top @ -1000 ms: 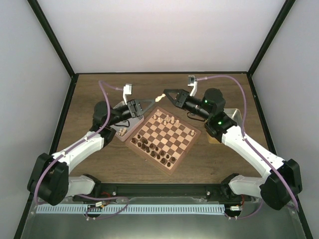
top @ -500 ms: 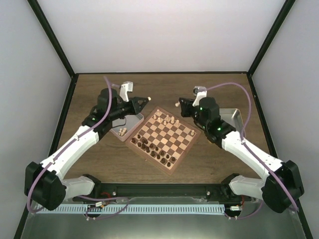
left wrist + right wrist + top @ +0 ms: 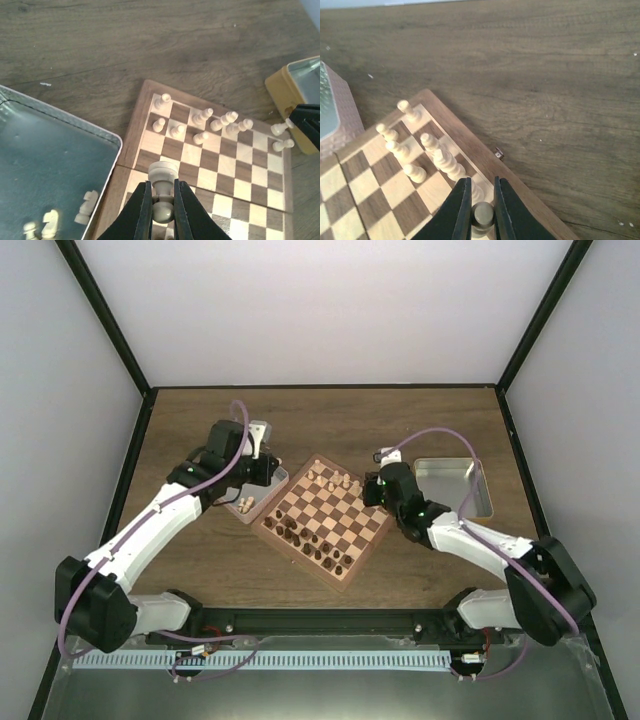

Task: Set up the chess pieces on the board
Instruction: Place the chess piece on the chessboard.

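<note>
The board (image 3: 345,516) lies diamond-wise in the middle of the table, with several light chess pieces (image 3: 331,478) along its far side. My left gripper (image 3: 269,472) hangs by the board's far left edge. In the left wrist view that left gripper (image 3: 162,184) is shut on a light chess piece (image 3: 163,176), above the board (image 3: 250,175) near its rim. My right gripper (image 3: 373,487) is low at the board's right far edge. The right wrist view shows the right gripper (image 3: 482,179) shut on a small round-topped chess piece (image 3: 483,214), beside a row of light pieces (image 3: 441,152).
Dark brown pieces (image 3: 305,540) fill the board's near side. A metal tray (image 3: 45,165) left of the board holds a few light pieces (image 3: 86,203). A second silver tray (image 3: 452,486) lies to the right. The enclosure's walls ring the table.
The two grippers, close together high over the board's far corner a second ago, have parted and come down. The left one drew back to the far left edge, the right one to the right edge.
</note>
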`<state>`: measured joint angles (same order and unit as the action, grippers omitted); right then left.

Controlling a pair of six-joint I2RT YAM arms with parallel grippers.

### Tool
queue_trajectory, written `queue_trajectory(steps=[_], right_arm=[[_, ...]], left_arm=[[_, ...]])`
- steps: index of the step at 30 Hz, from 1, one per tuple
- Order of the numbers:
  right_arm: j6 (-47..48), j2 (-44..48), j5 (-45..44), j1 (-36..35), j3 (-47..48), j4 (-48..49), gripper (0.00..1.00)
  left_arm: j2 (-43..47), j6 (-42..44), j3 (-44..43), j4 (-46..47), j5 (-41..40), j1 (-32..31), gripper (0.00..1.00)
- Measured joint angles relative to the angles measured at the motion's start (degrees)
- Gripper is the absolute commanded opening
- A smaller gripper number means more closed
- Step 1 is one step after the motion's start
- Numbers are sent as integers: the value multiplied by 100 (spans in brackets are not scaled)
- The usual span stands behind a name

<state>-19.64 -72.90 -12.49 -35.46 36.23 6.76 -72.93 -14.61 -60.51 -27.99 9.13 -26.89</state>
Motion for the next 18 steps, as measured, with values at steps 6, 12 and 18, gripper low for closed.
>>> queue_trajectory(steps=[6, 12, 18], right_arm=[[164, -361, -140, -4, -273, 542, 1], [286, -741, -170, -4, -354, 964, 1], [291, -907, -184, -7, -422, 1211, 4]], left_arm=[[155, 216, 179, -133, -33, 0, 4], [638, 280, 306, -94, -11, 0, 4], [772, 280, 358, -79, -57, 0, 4]])
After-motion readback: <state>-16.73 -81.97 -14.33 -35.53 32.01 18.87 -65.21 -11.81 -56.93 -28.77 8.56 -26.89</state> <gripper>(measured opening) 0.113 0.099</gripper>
